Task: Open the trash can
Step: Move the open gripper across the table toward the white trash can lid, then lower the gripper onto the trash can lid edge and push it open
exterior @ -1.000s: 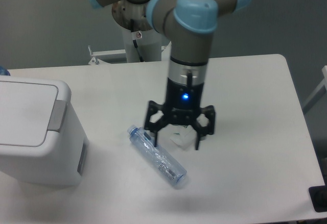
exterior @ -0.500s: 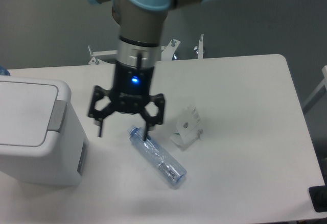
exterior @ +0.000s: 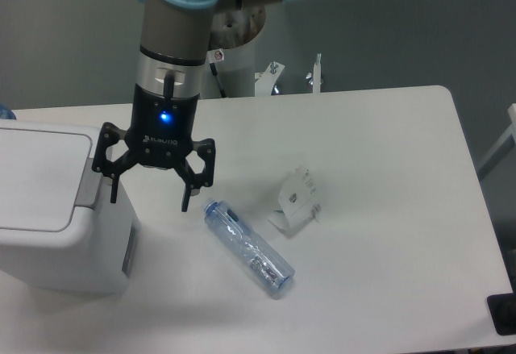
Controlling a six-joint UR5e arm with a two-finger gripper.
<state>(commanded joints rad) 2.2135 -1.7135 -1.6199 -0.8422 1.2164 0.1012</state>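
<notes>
At the left edge of the frame we see the trash can [exterior: 56, 209], a large white boxy bin with rounded corners, standing on the white counter [exterior: 387, 168] with its flat lid down and a grey strip along the lid's right edge. The robot arm [exterior: 173, 39] reaches down from the top of the frame, grey with light blue joint caps, and its gripper [exterior: 150, 199] hangs just beside the upper right corner of the bin, a blue light glowing on its black body. We find the fingers [exterior: 186, 201] spread wide and holding nothing; the left-hand finger in the frame overlaps the bin's corner, though we cannot tell whether it touches. Right of the gripper, a clear plastic bottle [exterior: 247, 247] lies on its side, slanting from centre toward lower right, its blue end near the right-hand finger. A crumpled white wrapper [exterior: 295, 201] sits just beside the bottle, up and to the right, apart from it.
</notes>
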